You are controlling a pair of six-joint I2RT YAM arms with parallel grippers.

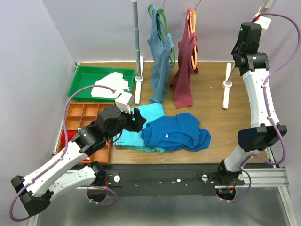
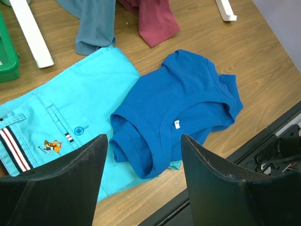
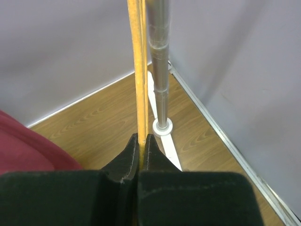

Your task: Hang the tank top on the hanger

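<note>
The royal blue tank top (image 1: pixel 176 132) lies crumpled on the wooden table, partly over a turquoise garment (image 1: pixel 150 112). My left gripper (image 1: pixel 139 120) hovers open just left of it. In the left wrist view its jaws (image 2: pixel 143 139) stand wide apart above the tank top's (image 2: pixel 183 103) near hem, touching nothing. My right gripper (image 3: pixel 142 139) is raised high at the back right, shut on the thin light-orange hanger (image 3: pixel 137 70), whose bar runs straight up between the fingers. In the top view the right wrist (image 1: pixel 249 35) hides most of that hanger.
A grey-blue top (image 1: pixel 161 61) on a green hanger and a maroon top (image 1: pixel 185 70) on an orange hanger hang from the rack. Rack poles stand at the back (image 1: pixel 136 42) and beside my right gripper (image 3: pixel 159 61). A green tray (image 1: pixel 84 77) and an orange compartment box (image 1: pixel 82 115) sit at the left.
</note>
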